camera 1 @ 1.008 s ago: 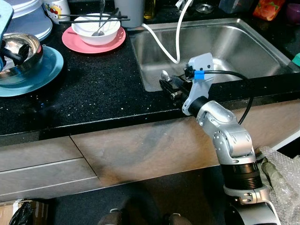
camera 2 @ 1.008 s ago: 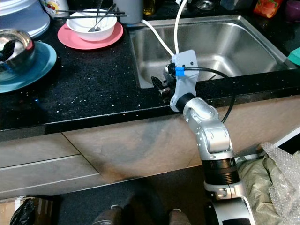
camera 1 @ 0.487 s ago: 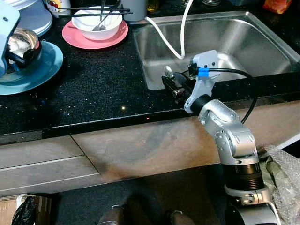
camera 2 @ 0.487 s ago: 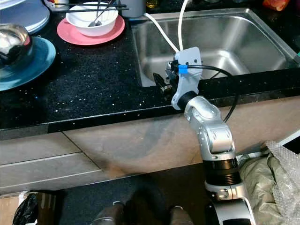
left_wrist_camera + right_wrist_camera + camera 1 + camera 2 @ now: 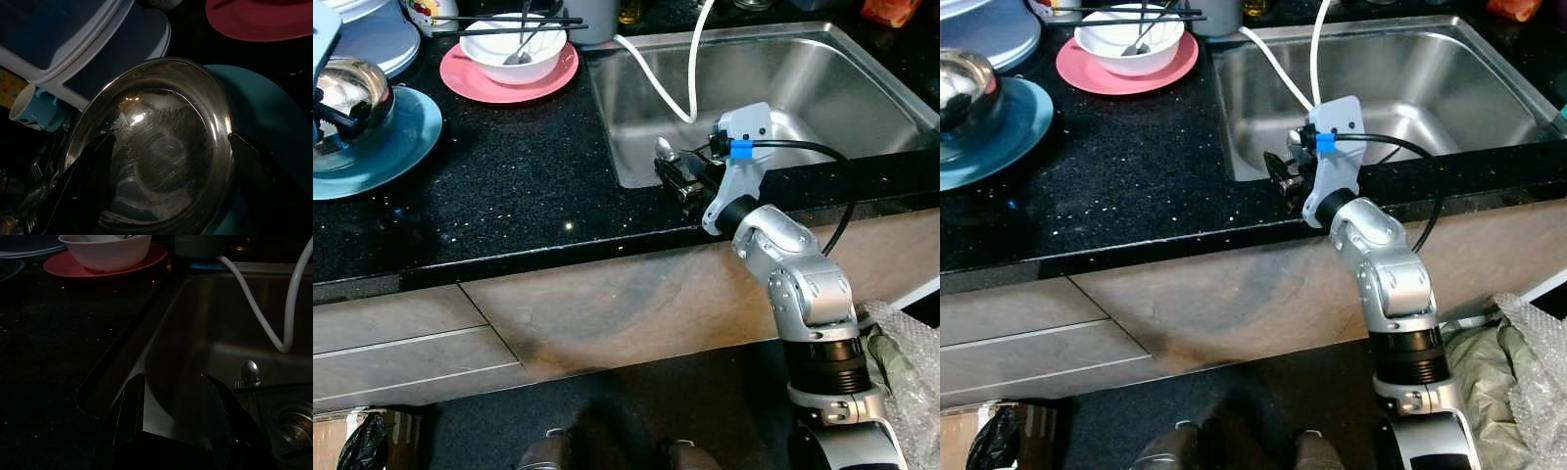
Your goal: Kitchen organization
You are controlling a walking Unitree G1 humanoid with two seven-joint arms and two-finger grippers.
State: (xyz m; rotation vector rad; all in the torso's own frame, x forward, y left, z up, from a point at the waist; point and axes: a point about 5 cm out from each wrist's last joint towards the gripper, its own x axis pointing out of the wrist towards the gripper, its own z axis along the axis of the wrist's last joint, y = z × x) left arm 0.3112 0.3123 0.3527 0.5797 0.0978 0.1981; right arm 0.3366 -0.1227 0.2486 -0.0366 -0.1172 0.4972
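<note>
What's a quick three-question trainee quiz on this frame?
1. True or false: the steel bowl sits on the pink plate.
2. The right tool is at: A) the near-left corner of the sink; B) the pink plate; C) the steel bowl.
3. Fill in: the chopsticks lie across the ___ bowl.

Key: 1 false, it sits on the teal plate. 2 A. 3 white.
</note>
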